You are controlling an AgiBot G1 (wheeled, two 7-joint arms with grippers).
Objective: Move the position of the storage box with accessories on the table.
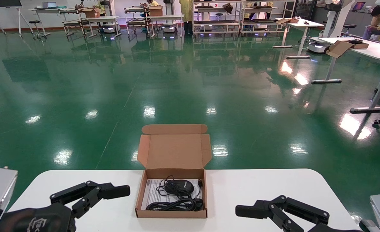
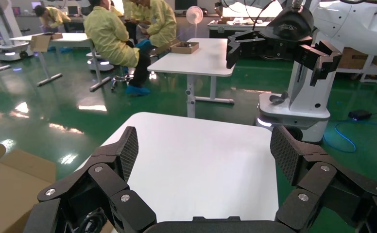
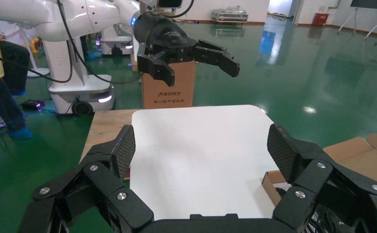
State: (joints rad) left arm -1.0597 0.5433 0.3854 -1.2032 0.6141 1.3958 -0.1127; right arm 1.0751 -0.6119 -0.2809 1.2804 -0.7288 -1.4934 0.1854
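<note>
Brown corrugated storage box point(image 1: 174, 151) holds a black mouse point(image 1: 180, 186) and white printed sheet point(image 1: 151, 191) on the white bench point(image 1: 257, 187).

Open cardboard box point(image 1: 171, 211) with a mouse, cable and paper on the white table point(image 1: 257, 190).

The shallow brown box sits flat between the two sets of black fingers, apart from both: left and right fingers point(image 1: 248, 211) are well above the table. Its hinged lid stands upright at the far edge, side flaps spread. Inside, a black mouse point(image 1: 180, 187) lies on a printed white sheet point(image 1: 149, 193), its black cable point(image 1: 174, 204) coiled along the near wall.
</note>
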